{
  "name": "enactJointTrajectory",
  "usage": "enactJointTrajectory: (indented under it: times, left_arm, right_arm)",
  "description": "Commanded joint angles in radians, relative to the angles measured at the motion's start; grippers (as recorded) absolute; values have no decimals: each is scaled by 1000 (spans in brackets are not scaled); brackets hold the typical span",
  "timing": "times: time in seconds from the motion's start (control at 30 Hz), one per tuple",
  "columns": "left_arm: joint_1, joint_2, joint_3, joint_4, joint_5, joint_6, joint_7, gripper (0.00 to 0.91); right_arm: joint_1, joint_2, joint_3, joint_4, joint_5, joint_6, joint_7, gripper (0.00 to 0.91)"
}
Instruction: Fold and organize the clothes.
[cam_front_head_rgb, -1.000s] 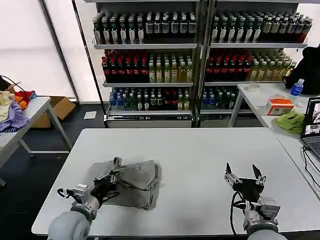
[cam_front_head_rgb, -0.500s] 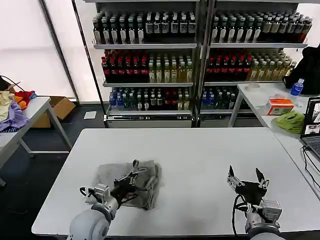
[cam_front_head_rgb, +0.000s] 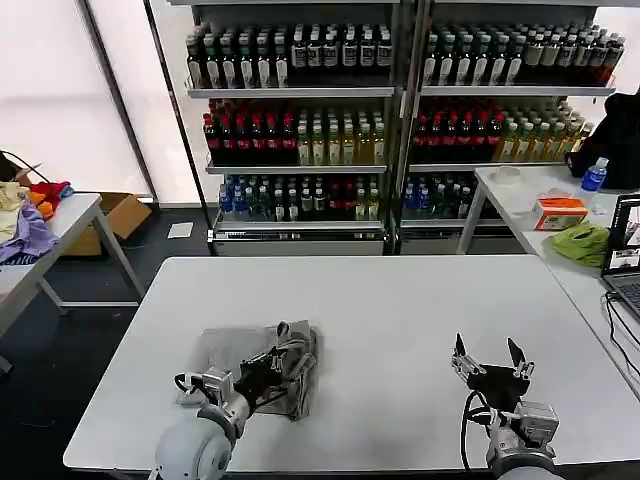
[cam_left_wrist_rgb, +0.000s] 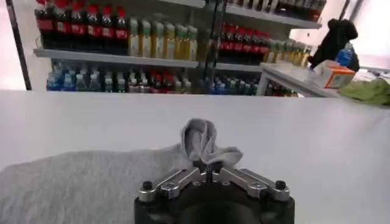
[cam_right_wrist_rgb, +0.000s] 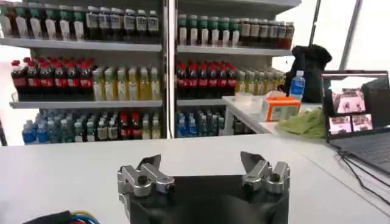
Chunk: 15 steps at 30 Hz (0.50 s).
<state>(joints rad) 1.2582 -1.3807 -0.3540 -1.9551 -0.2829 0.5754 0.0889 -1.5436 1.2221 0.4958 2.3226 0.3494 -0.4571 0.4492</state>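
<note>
A light grey shirt (cam_front_head_rgb: 235, 350) lies crumpled on the white table (cam_front_head_rgb: 380, 300) at the front left. My left gripper (cam_front_head_rgb: 283, 348) is shut on a pinched fold of the shirt (cam_left_wrist_rgb: 204, 141), holding that edge lifted above the right part of the garment. The rest of the grey cloth (cam_left_wrist_rgb: 79, 182) spreads flat to the left of the pinch. My right gripper (cam_front_head_rgb: 488, 352) hovers open over bare table at the front right, its fingers (cam_right_wrist_rgb: 251, 163) wide apart with nothing between them.
Shelves of bottles (cam_front_head_rgb: 380, 110) stand behind the table. A side table on the left carries a heap of coloured fabrics (cam_front_head_rgb: 25, 215). On the right table lie a lime-green bundle (cam_front_head_rgb: 580, 242), a box (cam_front_head_rgb: 560, 212) and a laptop (cam_front_head_rgb: 625, 260).
My left gripper has dragged the pinched shirt edge to the right across the garment, bunching it narrower. The right gripper sank slightly and stays open.
</note>
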Motion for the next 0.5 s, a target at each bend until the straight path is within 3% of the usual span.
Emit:
enactJointTrajectory:
  times: [0.03,0.13,0.2,0.23,0.27,0.3,0.5]
  left_arm:
    - [-14,-18,14,30,-10,1,4,0]
    - [3,-19,22,33,-11,-1,14,10]
    - [5,-29,30,27,-72,-5,4,282]
    - [5,-32,31,25,-93,-2,-14,635]
    - [4,-42,33,22,-136,-1,-27,806]
    - [4,-50,37,23,-146,-3,-31,907]
    - [11,-84,61,20,-252,-9,-55,907]
  right_arm:
    - [-2,3,-11,-6,-3,4,0,907]
    - [-2,4,-13,-12,-6,7,0,907]
    - [1,6,-19,-17,-10,8,-2,907]
    - [3,7,-21,-17,-11,9,-2,907]
    - [5,9,-24,-17,-12,10,-2,907]
    - [6,10,-27,-16,-12,10,-2,907]
    - [19,12,-36,-28,-16,9,-2,907]
